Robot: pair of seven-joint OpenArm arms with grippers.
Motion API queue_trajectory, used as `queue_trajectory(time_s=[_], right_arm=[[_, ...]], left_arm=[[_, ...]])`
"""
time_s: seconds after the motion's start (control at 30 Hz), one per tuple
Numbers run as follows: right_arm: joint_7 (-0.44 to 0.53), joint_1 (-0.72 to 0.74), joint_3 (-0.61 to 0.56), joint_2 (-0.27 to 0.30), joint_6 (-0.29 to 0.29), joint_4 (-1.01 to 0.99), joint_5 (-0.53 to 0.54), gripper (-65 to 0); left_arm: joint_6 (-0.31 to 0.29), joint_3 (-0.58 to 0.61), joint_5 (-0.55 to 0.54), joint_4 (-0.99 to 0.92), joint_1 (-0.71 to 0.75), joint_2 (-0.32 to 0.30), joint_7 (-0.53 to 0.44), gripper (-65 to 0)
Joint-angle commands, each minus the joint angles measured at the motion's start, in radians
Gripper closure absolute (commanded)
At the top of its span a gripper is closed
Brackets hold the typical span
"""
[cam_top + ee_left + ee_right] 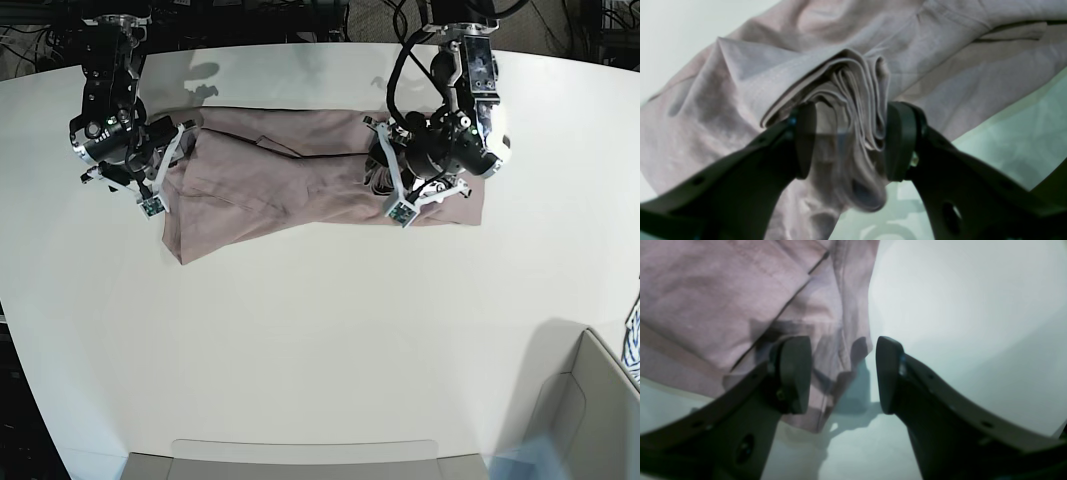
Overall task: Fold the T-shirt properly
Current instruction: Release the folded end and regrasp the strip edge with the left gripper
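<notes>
The dusty-pink T-shirt (290, 185) lies as a wide, wrinkled band across the far part of the white table (300, 330). My left gripper (385, 170) is over its right portion. In the left wrist view the left gripper (848, 140) has its jaws wide apart, and a bunched stack of T-shirt (740, 83) folds stands between them, blurred near the left pad. My right gripper (172, 165) is at the shirt's left end. In the right wrist view the right gripper (843, 373) is open, straddling the T-shirt (706, 290) edge, with one finger over the cloth and the other over bare table.
A cardboard box (590, 400) stands at the near right corner, with a blue-and-white patterned cloth (634, 335) at the right edge. A grey tray edge (300, 460) runs along the near side. Cables and frames sit behind the table.
</notes>
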Motion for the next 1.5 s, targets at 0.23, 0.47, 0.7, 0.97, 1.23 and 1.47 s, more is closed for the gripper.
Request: queue_trajectory(time_s=[0.23, 0.47, 0.7, 0.97, 1.23, 1.47], right_arm=[[0.008, 0.012, 0.004, 0.010, 0.001, 0.015, -0.003, -31.0], [0.008, 0.012, 0.004, 0.010, 0.001, 0.015, -0.002, -31.0], [0.008, 0.013, 0.004, 0.010, 0.001, 0.015, -0.003, -31.0], [0.008, 0.013, 0.004, 0.010, 0.001, 0.015, 0.000, -31.0], [0.008, 0.015, 0.004, 0.010, 0.001, 0.015, 0.000, -31.0], [0.008, 0.013, 0.004, 0.010, 0.001, 0.015, -0.003, -31.0]], left_arm=[[-0.001, -0.005, -0.005, 0.048, -0.020, 0.002, -0.010, -31.7], [-0.001, -0.005, -0.007, 0.191, 0.009, 0.002, -0.010, -31.4], [-0.001, -0.005, 0.002, 0.171, 0.017, 0.000, -0.010, -28.1], [-0.001, -0.157, 0.002, -0.020, -0.006, -0.033, -0.010, -1.0], [-0.001, -0.177, -0.005, -0.128, -0.042, -0.029, -0.010, 0.0], [-0.001, -0.179, -0.005, -0.128, -0.077, -0.029, -0.010, 0.0]])
